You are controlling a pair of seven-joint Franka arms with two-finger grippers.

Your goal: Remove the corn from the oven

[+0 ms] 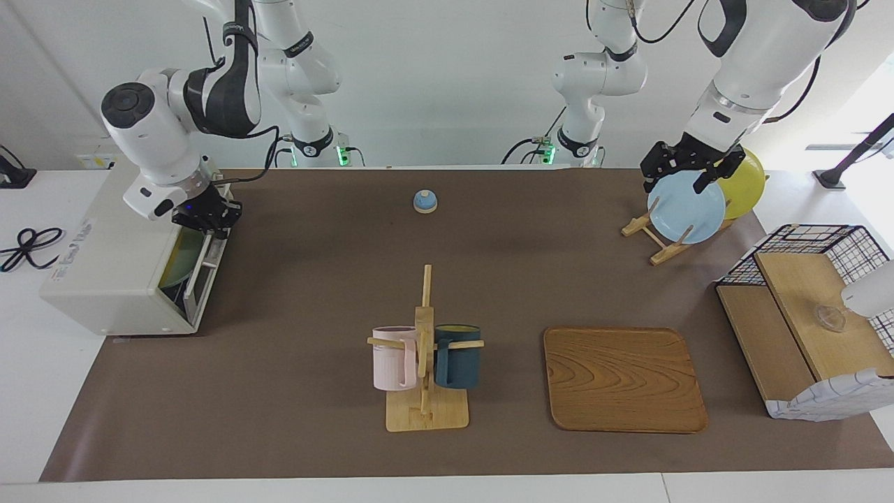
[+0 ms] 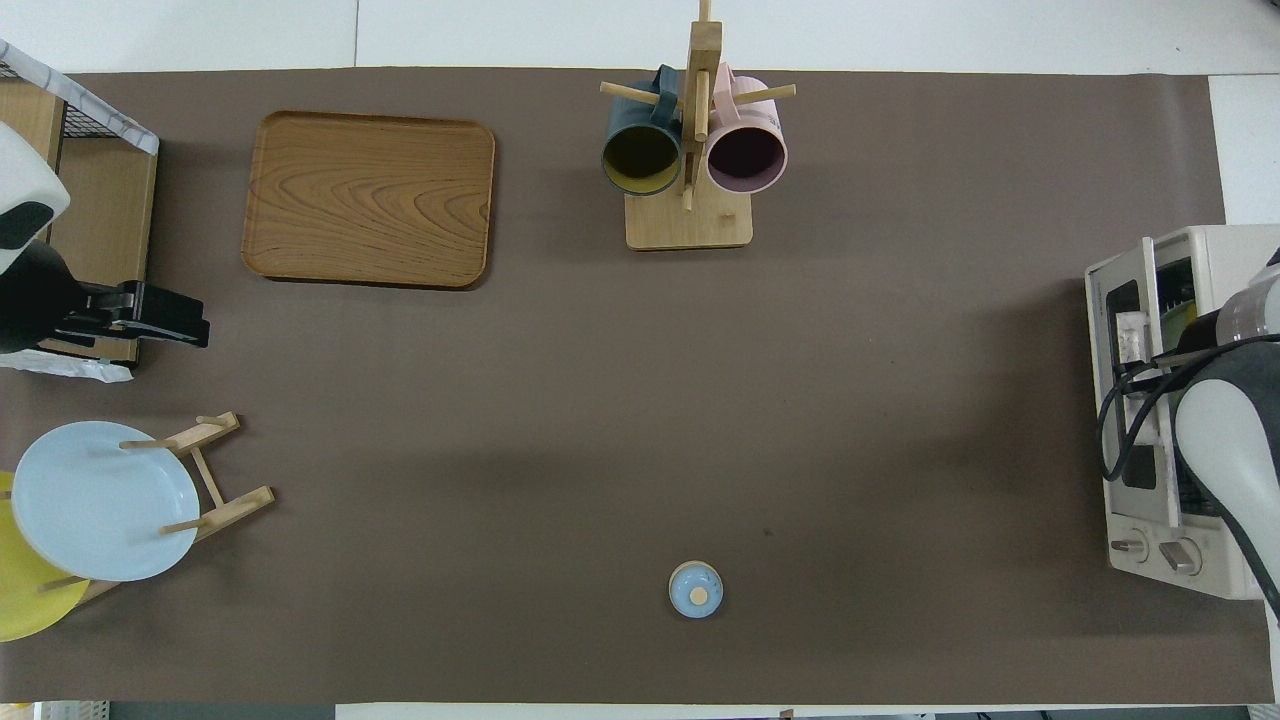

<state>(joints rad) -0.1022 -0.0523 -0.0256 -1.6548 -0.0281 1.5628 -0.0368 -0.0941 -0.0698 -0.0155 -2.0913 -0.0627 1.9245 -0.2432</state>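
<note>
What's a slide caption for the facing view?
Right gripper shut on the oven door handle, door partly open; left gripper waits open near the plate rack.

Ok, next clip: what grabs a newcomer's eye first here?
The right gripper is shut on the handle of the oven at the right arm's end, its door part open with something yellow-green showing inside. The left gripper waits open near the blue plate in its rack.

Right gripper (image 1: 206,222) jaws closed, arm bent low; left gripper (image 1: 688,175) jaws spread, waiting.
</note>
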